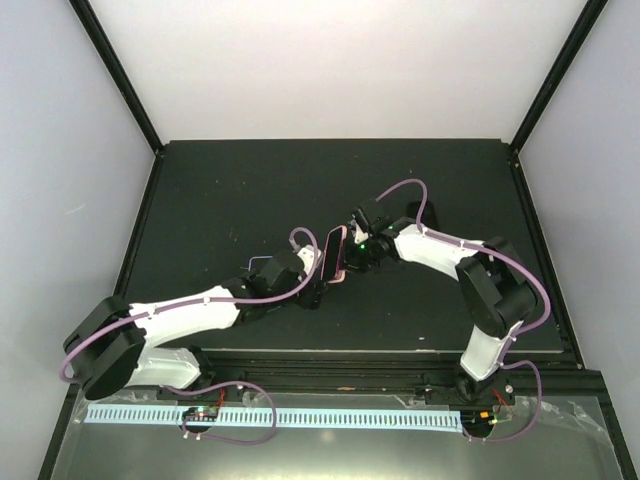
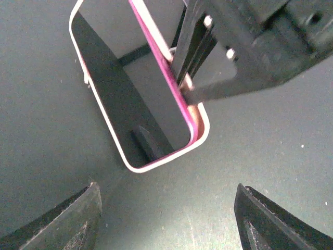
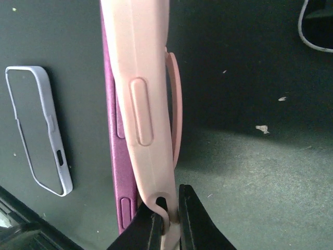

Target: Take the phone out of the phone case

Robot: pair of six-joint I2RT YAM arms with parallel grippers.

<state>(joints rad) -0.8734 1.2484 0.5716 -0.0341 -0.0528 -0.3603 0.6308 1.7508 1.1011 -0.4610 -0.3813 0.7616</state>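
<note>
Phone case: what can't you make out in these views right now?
Top view: phone case is small and tilted between the arms; how far the phone is out is unclear.
Left wrist view: its far end is cut off by the frame; the right gripper covers one edge.
Right wrist view: edge-on, so its back is hidden.

Can't see one end of the phone case (image 3: pixel 143 94), chopped by the upper edge in both wrist views. Only getting fingertips of the left gripper (image 2: pixel 166 208), bottom corners. Way too tiny overhead for details.
</note>
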